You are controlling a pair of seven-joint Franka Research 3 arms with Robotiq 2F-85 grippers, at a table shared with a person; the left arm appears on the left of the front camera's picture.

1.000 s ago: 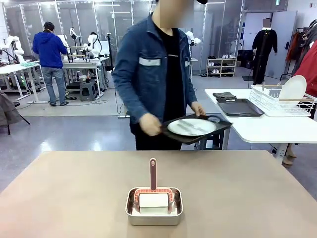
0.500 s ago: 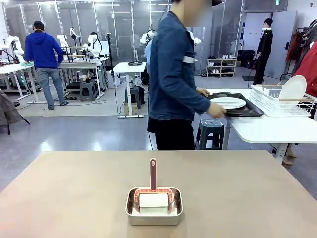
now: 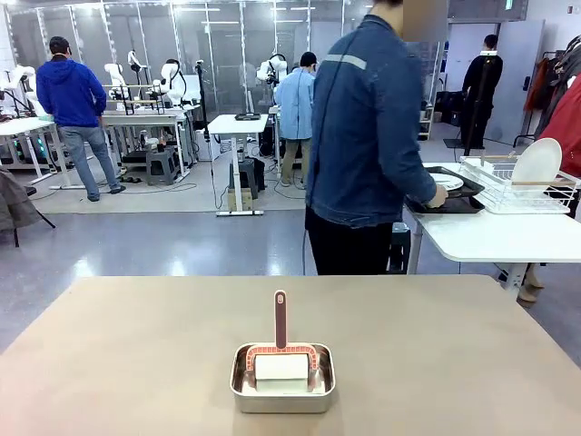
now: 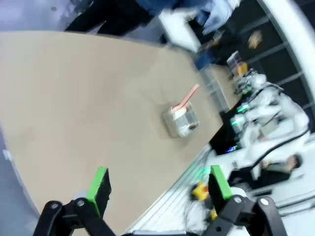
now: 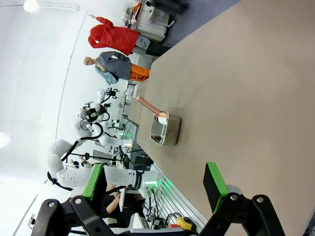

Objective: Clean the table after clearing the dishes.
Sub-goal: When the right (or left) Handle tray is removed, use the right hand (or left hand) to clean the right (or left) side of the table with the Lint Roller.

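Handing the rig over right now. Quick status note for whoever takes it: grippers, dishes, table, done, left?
Left gripper: open, holding nothing.
Right gripper: open, holding nothing.
Dishes: a white plate on a dark tray sits on the white side table, with the person's hand at it.
The table carries a steel pan with a red-handled roller standing in it, untouched.
Done: dishes are off the table.
Left: pick up the roller, most likely, and clean the table top.
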